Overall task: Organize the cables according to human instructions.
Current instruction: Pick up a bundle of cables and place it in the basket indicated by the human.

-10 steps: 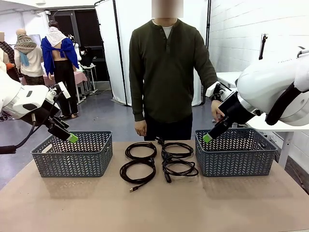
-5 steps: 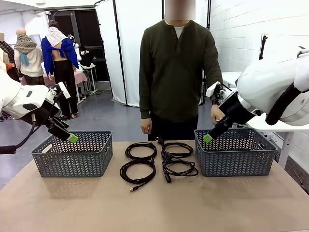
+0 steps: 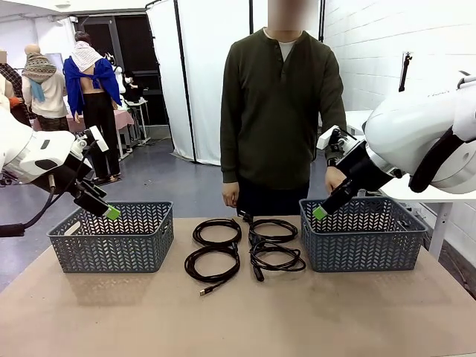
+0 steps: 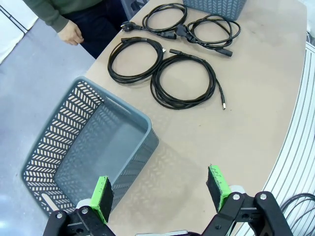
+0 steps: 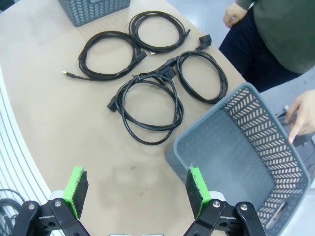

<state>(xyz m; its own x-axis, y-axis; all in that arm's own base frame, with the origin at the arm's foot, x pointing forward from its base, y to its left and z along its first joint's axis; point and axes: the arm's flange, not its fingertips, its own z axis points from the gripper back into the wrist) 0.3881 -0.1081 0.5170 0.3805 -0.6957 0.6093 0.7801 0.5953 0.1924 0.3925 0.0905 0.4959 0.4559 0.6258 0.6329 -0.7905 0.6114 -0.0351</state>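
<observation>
Front view: four black cables [image 3: 245,247] are seen on the table [image 3: 238,320], each wound into a flat coil. They are laid two by two in the middle, between two grey baskets. The left basket [image 3: 119,239] and the right basket [image 3: 361,249] are placed on either side of the coils, near them but apart. The person [image 3: 282,111] is standing at the far edge of the table, behind the cables, with both arms lowered.

The left gripper [image 3: 111,213] is held in the air above the left basket. The right gripper [image 3: 320,213] is held above the left rim of the right basket.

From the left wrist view, the jaws of the left gripper [image 4: 160,191] are seen wide apart. From the right wrist view, the jaws of the right gripper [image 5: 136,189] are also wide apart. One hand [image 5: 300,118] of the person is seen there near the far rim of the right basket. The two coils on that basket's side are touching each other.
</observation>
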